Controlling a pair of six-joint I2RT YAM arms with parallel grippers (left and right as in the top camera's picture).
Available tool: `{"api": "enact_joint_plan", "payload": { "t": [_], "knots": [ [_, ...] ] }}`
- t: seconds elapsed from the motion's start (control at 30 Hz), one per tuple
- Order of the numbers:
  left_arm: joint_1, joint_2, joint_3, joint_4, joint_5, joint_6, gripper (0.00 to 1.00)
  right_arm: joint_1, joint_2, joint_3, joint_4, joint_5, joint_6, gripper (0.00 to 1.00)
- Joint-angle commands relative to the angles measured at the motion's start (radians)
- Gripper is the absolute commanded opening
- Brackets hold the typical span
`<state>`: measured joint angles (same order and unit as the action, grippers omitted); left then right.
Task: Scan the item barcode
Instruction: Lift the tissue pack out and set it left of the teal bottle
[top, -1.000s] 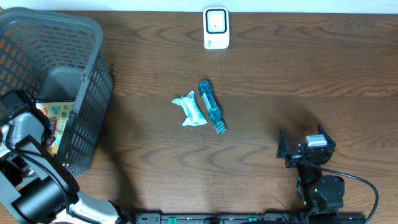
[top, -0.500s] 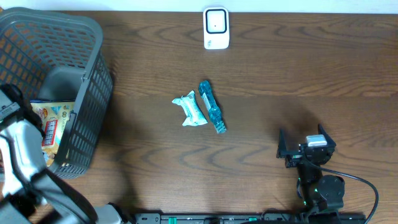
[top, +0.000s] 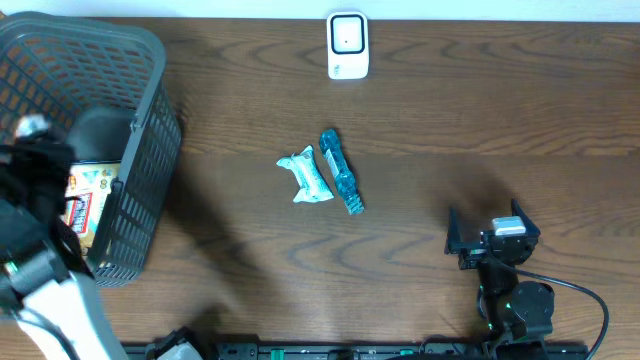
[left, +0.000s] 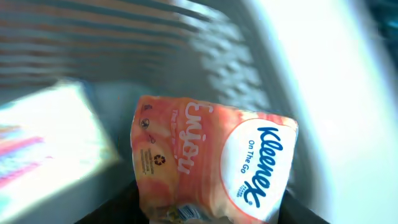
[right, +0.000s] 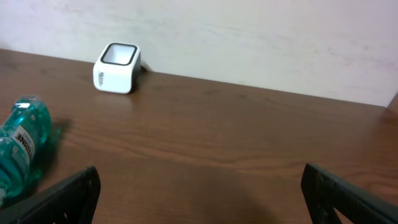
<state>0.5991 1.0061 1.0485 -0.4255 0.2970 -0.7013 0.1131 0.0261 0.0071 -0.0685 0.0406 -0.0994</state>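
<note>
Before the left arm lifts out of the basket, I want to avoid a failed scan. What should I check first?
1. Kleenex pack gripped in the left claw: ok.
2. Barcode facing outward: cannot tell; none shows on the visible face.
3. Pack clear of the basket rim: cannot tell.
4. Path to the scanner unobstructed: ok.
5. Idle right claw open, off that path: ok.
</note>
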Motion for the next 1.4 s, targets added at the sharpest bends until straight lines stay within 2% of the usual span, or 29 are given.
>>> {"api": "enact_joint_plan", "payload": {
  "t": [0.0,0.13,0.2,0.33,0.43,0.57,0.67,0.87,0.97,1.07,1.17,1.2,1.27,1.3,1.37],
  "knots": [
    [-0.101,-0.106,-0.004,-0.006,0.201,0.048,0.51,0.002,-0.002,-0.002,-0.003,0.006,-0.010,0.99],
    [-0.268,-0.182,-0.004,-0.080,0.190,0.162,0.51,0.002,-0.002,-0.002,-0.003,0.006,-0.010,0.99],
    [-0.356,-0.192,-0.004,-0.159,0.134,0.198,0.51,0.002,-0.002,-0.002,-0.003,0.006,-0.010,0.99],
    [-0.544,-0.156,-0.011,-0.356,-0.030,0.204,0.51,0.002,-0.002,-0.002,-0.003,0.006,-0.010,0.99],
    [-0.668,-0.098,-0.037,-0.416,-0.096,0.203,0.51,0.002,-0.002,-0.002,-0.003,0.006,-0.010,0.99],
    [-0.831,0.024,-0.105,-0.380,-0.134,0.158,0.51,0.002,-0.002,-0.002,-0.003,0.006,-0.010,0.99],
    [-0.939,0.150,-0.156,-0.316,-0.224,0.092,0.51,0.002,-0.002,-0.002,-0.003,0.006,-0.010,0.99],
    [-1.061,0.443,-0.182,-0.227,-0.374,-0.063,0.51,0.002,-0.002,-0.002,-0.003,0.006,-0.010,0.99],
    [-1.080,0.558,-0.182,-0.172,-0.357,-0.128,0.51,0.002,-0.002,-0.002,-0.003,0.006,-0.010,0.99],
    [-1.094,0.592,-0.179,-0.087,-0.289,-0.120,0.51,0.002,-0.002,-0.002,-0.003,0.006,-0.010,0.99],
    [-1.108,0.568,-0.147,-0.053,-0.290,-0.079,0.51,0.002,-0.002,-0.002,-0.003,0.006,-0.010,0.99],
    [-1.109,0.556,-0.130,-0.053,-0.300,-0.058,0.56,0.002,-0.002,-0.002,-0.003,0.006,-0.010,0.99],
    [-1.108,0.522,-0.088,-0.064,-0.336,-0.018,0.88,0.002,-0.002,-0.002,-0.003,0.006,-0.010,0.99],
    [-1.106,0.503,-0.068,-0.074,-0.354,-0.005,0.98,0.002,-0.002,-0.002,-0.003,0.006,-0.010,0.99],
    [-1.101,0.455,-0.014,-0.109,-0.397,0.014,0.98,0.002,-0.002,-0.002,-0.003,0.006,-0.010,0.99]
  ]
}}
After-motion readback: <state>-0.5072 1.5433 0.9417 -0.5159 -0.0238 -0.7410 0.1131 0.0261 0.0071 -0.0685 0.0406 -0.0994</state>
